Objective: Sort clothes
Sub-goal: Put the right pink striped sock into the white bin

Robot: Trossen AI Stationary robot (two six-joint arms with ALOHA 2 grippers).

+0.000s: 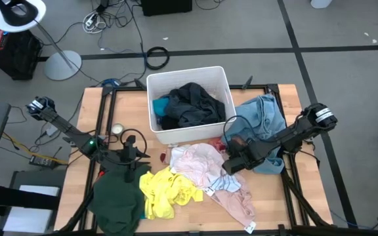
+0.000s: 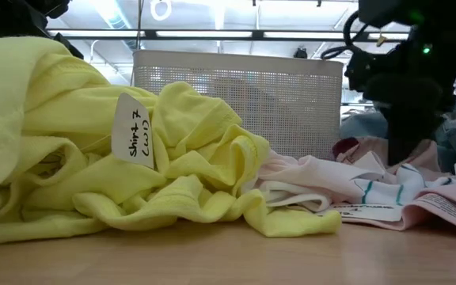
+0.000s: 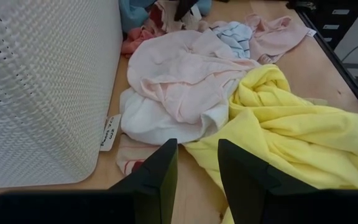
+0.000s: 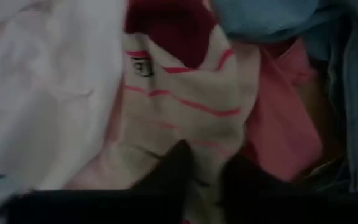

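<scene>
The clothes lie in a heap on the wooden table in front of the white bin [image 1: 153, 98]. They include a yellow shirt [image 1: 166, 190], a dark green garment [image 1: 115, 200], pale pink and white pieces [image 1: 202, 160] and light blue denim [image 1: 264, 121]. My left gripper [image 3: 196, 168] hovers open beside the bin's near left corner, above the table, with nothing between its fingers. My right gripper [image 1: 231, 164] is down in the right side of the heap. It is closing on a cream garment with red stripes [image 4: 179, 106], which lies between a white piece, a maroon piece [image 4: 166, 25] and a salmon-pink piece [image 4: 278, 118]. My right gripper comes steeply from above and has a strip of the cream striped garment [image 4: 205, 177] between its two fingers [image 4: 174, 168]. One layer or several, I cannot tell. The garment still lies flat on the heap, not lifted.
The bin holds dark and teal clothes [image 1: 189, 105]. A small round roll [image 1: 118, 129] lies left of the bin. Paper tags hang on the garments, one on the yellow shirt [image 2: 132, 131]. Black frame rails run along the table's edges.
</scene>
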